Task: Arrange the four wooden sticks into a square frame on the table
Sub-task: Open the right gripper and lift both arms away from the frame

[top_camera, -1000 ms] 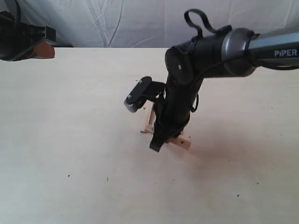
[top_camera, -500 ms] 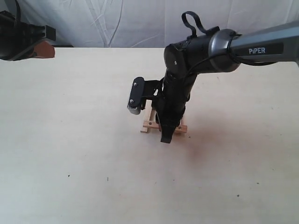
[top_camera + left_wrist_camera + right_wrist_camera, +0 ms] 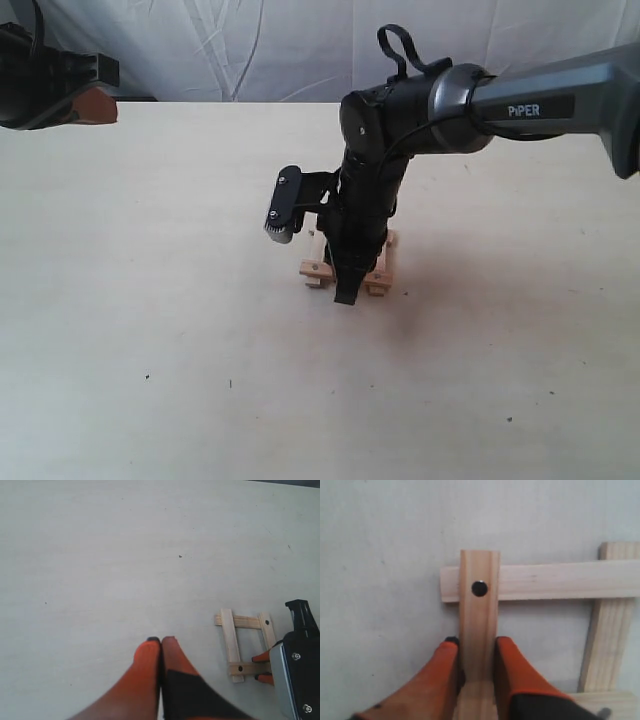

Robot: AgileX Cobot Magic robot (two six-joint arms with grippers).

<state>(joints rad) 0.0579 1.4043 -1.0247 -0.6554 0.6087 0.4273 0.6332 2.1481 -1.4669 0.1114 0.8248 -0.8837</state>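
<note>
Four pale wooden sticks lie crossed as a small square frame (image 3: pixel 383 264) on the cream table (image 3: pixel 150 300), mostly behind the right arm in the exterior view. In the left wrist view most of the frame (image 3: pixel 229 637) shows, corners overlapping. My right gripper (image 3: pixel 476 644) is shut on a dotted stick (image 3: pixel 479 610), which lies across a plain stick (image 3: pixel 560 581) at the frame's near-left corner. Another stick (image 3: pixel 605 625) runs along the far side. My left gripper (image 3: pixel 160 641) is shut on nothing, hovering over bare table away from the frame; in the exterior view it sits at the far left edge (image 3: pixel 95 105).
A wrinkled grey-white cloth (image 3: pixel 250 50) hangs behind the table. The right arm's black camera mount (image 3: pixel 285 205) juts out to the left of the frame. Tiny dark specks (image 3: pixel 230 382) dot the table surface.
My right gripper swung the dotted stick from a slanted pose to square with the others, shifting slightly left and back. The frame now shows closed. The left arm stayed still.
</note>
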